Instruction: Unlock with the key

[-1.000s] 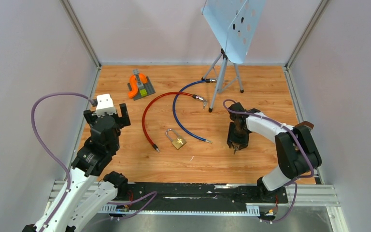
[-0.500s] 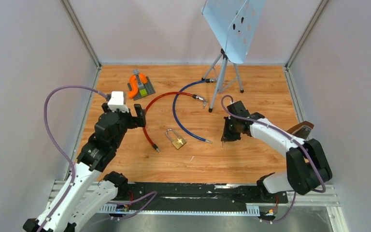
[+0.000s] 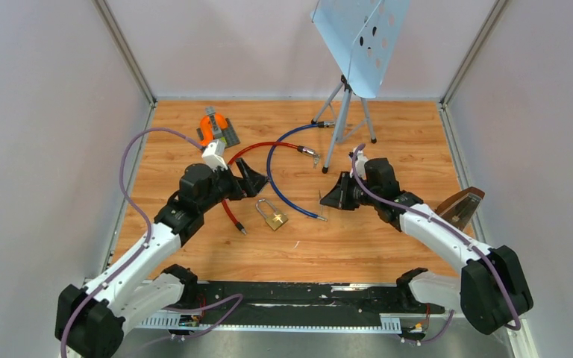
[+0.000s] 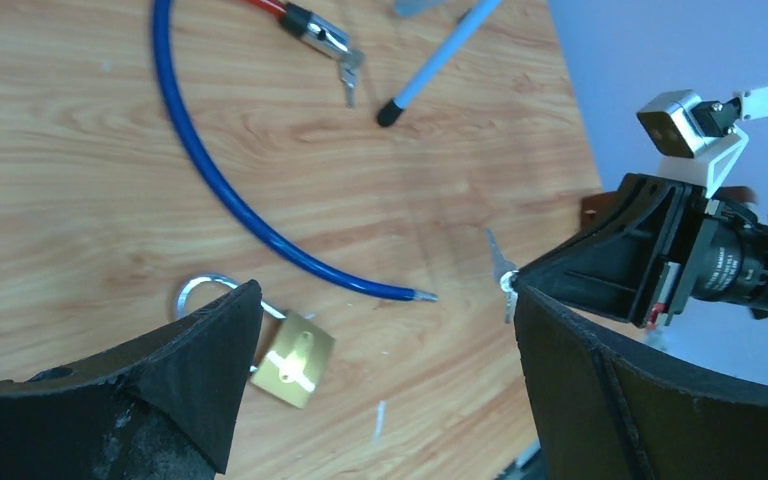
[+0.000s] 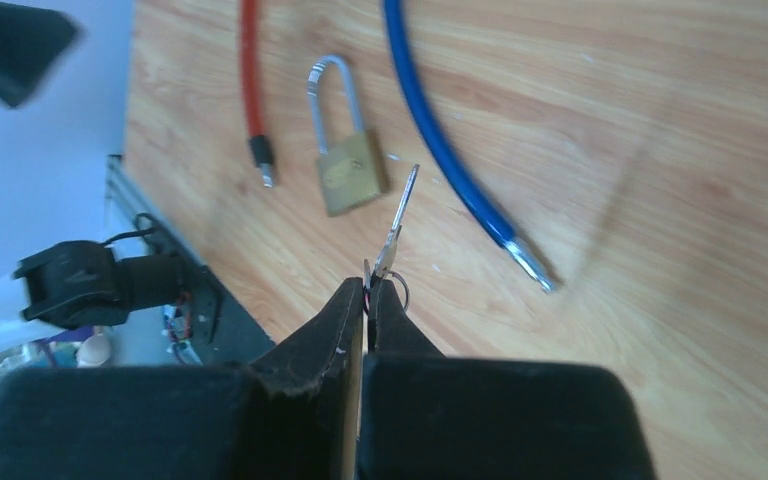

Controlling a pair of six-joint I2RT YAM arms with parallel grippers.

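A brass padlock (image 3: 273,216) with a silver shackle lies flat on the wooden table, also in the left wrist view (image 4: 294,358) and the right wrist view (image 5: 348,173). My right gripper (image 3: 326,198) is shut on a small silver key (image 5: 397,222) whose blade points up and back; the key shows in the left wrist view (image 4: 501,271) too. It hangs above the table right of the padlock. My left gripper (image 3: 257,181) is open and empty, high above and behind the padlock.
A blue cable (image 3: 276,179) curves between the padlock and my right gripper. A red cable (image 3: 227,179) lies left of the padlock. An orange and grey block piece (image 3: 215,130) sits far left. A blue music stand (image 3: 358,45) stands on a tripod at the back.
My left arm has swung in from the left edge toward the padlock. My right arm has lifted and moved left with the key, turning it up and back.
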